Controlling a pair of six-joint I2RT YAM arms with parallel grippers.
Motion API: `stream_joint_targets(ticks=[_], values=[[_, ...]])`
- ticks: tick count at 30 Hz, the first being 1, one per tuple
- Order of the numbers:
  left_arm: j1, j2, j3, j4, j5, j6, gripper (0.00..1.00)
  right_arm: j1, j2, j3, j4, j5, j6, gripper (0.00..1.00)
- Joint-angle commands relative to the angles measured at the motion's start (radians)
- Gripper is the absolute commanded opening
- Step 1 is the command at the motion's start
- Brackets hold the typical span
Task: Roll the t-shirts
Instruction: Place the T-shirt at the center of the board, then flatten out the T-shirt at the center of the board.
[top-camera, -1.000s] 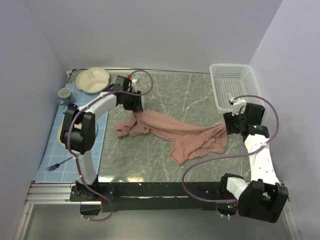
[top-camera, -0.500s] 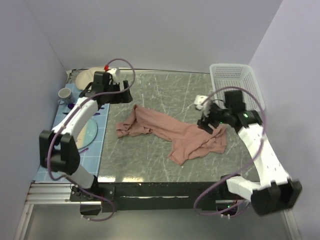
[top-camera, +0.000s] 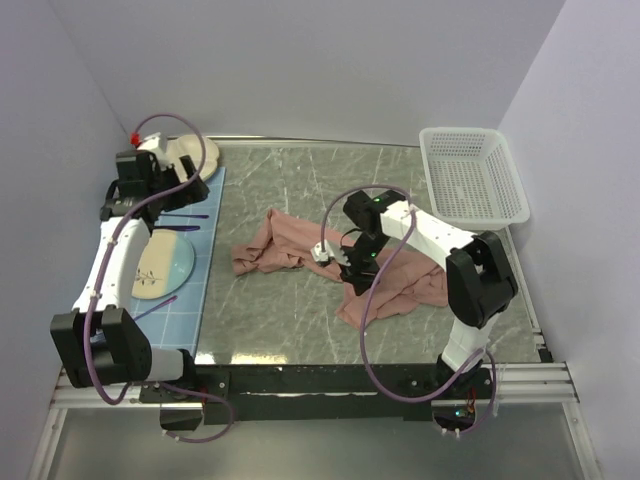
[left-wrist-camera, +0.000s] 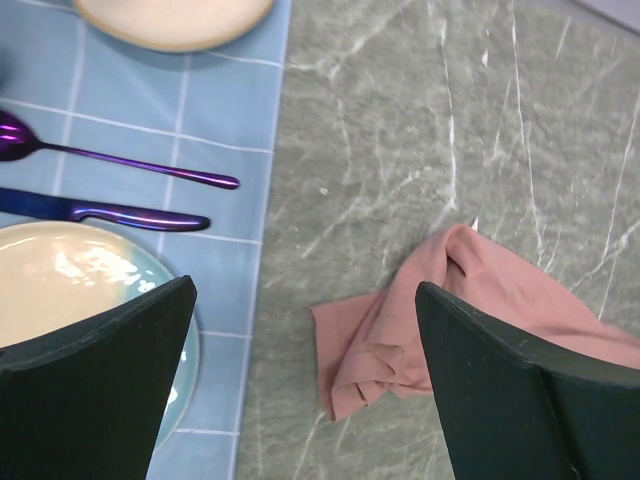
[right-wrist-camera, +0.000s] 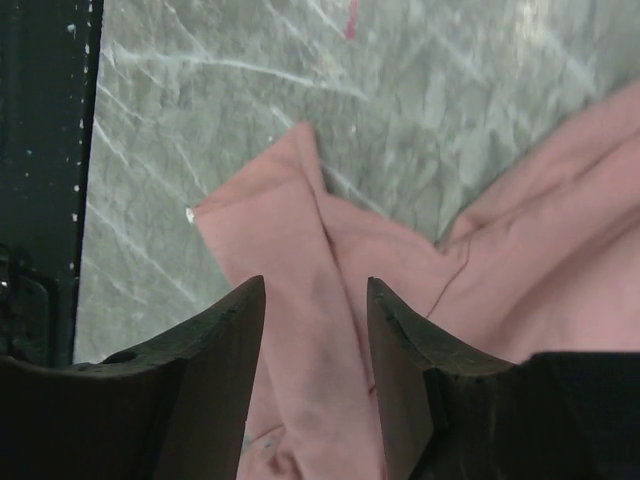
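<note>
The dusty-pink t-shirt (top-camera: 300, 243) lies crumpled in a long band across the middle of the marble table (top-camera: 290, 330). My right gripper (top-camera: 342, 258) hangs over the shirt's middle. In the right wrist view its fingers stand apart, open (right-wrist-camera: 316, 285), on either side of a fold of pink cloth (right-wrist-camera: 520, 260). My left gripper (top-camera: 190, 194) is raised over the blue mat at the far left, clear of the shirt. Its jaws are wide open (left-wrist-camera: 305, 290), with nothing between them. The shirt's bunched left end (left-wrist-camera: 480, 290) shows below them.
A white basket (top-camera: 470, 180) stands at the back right. The blue mat (top-camera: 190, 290) at the left holds a cream plate (top-camera: 195, 155), a pale blue plate (top-camera: 165, 265), a purple spoon (left-wrist-camera: 130, 165) and a knife (left-wrist-camera: 100, 212). The table's dark edge (right-wrist-camera: 40, 150) is near the right gripper.
My left gripper rose from above the shirt's upper left end, opened wide and swung left over the mat. My right arm moved from the shirt's right end to its middle.
</note>
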Motion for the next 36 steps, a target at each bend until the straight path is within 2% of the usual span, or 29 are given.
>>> stream_joint_targets(ticks=[1,8,31,36], values=[[0.057,-0.062,-0.018,0.008,0.047,-0.013,0.99,0.041,0.026,0.039,-0.049,0.001,-0.065,0.51],[0.123,-0.102,-0.031,0.002,0.059,-0.019,0.99,0.102,0.069,0.004,-0.069,0.031,-0.113,0.42],[0.198,-0.13,-0.072,0.01,0.098,-0.032,0.99,0.118,0.171,-0.005,-0.005,0.12,-0.118,0.44],[0.2,-0.132,-0.083,0.016,0.107,-0.036,0.99,0.118,0.168,0.002,0.009,0.107,-0.121,0.48]])
